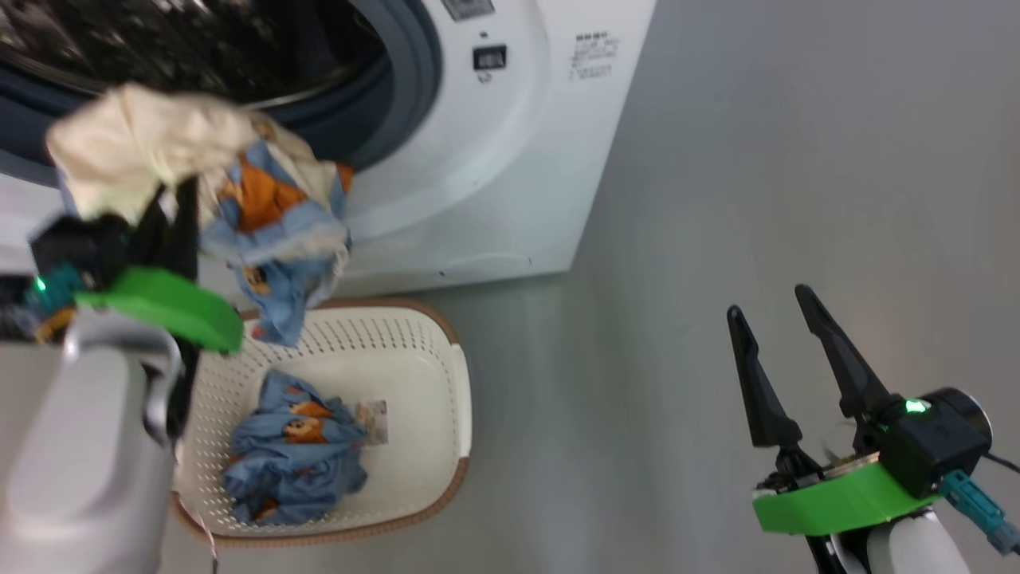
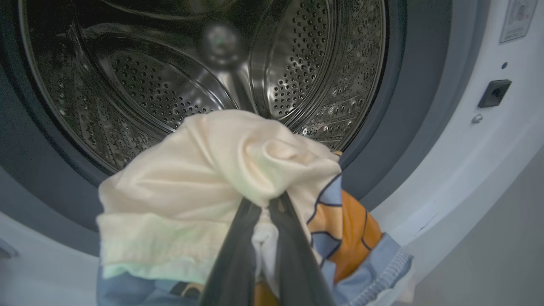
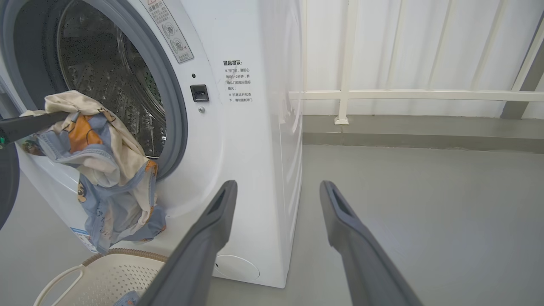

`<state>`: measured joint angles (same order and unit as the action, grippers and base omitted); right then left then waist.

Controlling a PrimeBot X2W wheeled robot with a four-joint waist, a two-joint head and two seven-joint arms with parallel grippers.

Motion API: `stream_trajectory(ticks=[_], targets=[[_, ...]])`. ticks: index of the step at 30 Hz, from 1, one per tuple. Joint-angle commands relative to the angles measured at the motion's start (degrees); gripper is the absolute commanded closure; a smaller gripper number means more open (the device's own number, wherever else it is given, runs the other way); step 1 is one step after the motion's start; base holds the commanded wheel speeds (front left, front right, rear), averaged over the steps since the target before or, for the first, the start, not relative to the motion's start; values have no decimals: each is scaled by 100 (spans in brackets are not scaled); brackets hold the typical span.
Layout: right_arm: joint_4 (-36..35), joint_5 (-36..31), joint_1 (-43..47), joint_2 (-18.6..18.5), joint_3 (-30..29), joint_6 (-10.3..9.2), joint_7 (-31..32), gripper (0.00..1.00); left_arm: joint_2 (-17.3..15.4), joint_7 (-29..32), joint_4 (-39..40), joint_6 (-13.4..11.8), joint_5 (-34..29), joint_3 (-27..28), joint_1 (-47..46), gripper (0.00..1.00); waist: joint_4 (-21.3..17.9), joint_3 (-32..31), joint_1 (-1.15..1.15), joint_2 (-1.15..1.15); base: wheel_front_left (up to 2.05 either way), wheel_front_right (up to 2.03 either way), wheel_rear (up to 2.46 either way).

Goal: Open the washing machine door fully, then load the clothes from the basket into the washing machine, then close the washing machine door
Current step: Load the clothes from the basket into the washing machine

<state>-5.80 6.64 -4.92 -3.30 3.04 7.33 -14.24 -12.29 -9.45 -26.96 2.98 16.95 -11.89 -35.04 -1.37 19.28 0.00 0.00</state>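
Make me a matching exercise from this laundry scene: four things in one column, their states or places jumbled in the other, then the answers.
1. left gripper
2. right gripper
3. basket
4. washing machine

A. open, over the grey floor
B. white, steel drum exposed
C. shut on cream and blue clothes
D. holds a crumpled blue garment

Pairs: 1-C, 2-A, 3-D, 4-B.

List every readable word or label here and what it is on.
"温馨提示:" heads the notice on the washing machine front; lines beneath too small to read.
Warning sticker beside the drum: too small.
Blue sticker low on the front: too small.
Label on the basket floor: blurred.
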Motion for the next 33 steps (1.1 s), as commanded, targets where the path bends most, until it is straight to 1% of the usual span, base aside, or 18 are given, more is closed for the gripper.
stream_trajectory(ticks=[1, 5, 9, 11, 15, 18, 21, 26, 30, 33], targets=[[-105, 23, -212, 2, 192, 16, -64, 0, -315, 158, -50, 98, 68, 194, -567, 100, -424, 802, 0, 0, 0, 0, 0], [-123, 111, -465, 22, 263, 16, -72, 0, -536, 573, -469, 254, 190, 197, -1383, 100, -659, 1181, 0, 0, 0, 0, 0], [-172, 188, -642, 35, 335, 16, -74, 0, -761, 1074, -850, 357, 333, 153, -2062, 100, -889, 1481, 0, 0, 0, 0, 0], [-181, 210, -683, 37, 355, 16, -74, 0, -821, 1192, -929, 375, 382, 147, -2212, 100, -948, 1545, 0, 0, 0, 0, 0], [-221, 387, -810, 40, 435, 16, -74, 0, -1116, 1639, -1192, 423, 511, 62, -2778, 100, -1162, 1770, 0, 0, 0, 0, 0], [-236, 478, -892, 41, 505, 16, -75, 0, -1359, 1804, -1299, 437, 573, 26, -3184, 100, -1299, 1921, 0, 0, 0, 0, 0], [-257, 566, -963, 41, 551, 16, -75, 0, -1622, 1743, -1341, 440, 531, 38, -3590, 100, -1413, 2061, 0, 0, 0, 0, 0], [-257, 670, -1028, 42, 599, 16, -75, 0, -1940, 1364, -1374, 365, 358, 95, -4134, 100, -1517, 2214, 0, 0, 0, 0, 0], [-254, 729, -1079, 42, 631, 16, -75, 0, -2132, 919, -1418, 262, 212, 139, -4535, 100, -1572, 2292, 0, 0, 0, 0, 0], [-251, 774, -1106, 42, 661, 16, -75, 0, -2216, 532, -1414, 130, 86, 154, -4803, 100, -1599, 2337, 0, 0, 0, 0, 0]])
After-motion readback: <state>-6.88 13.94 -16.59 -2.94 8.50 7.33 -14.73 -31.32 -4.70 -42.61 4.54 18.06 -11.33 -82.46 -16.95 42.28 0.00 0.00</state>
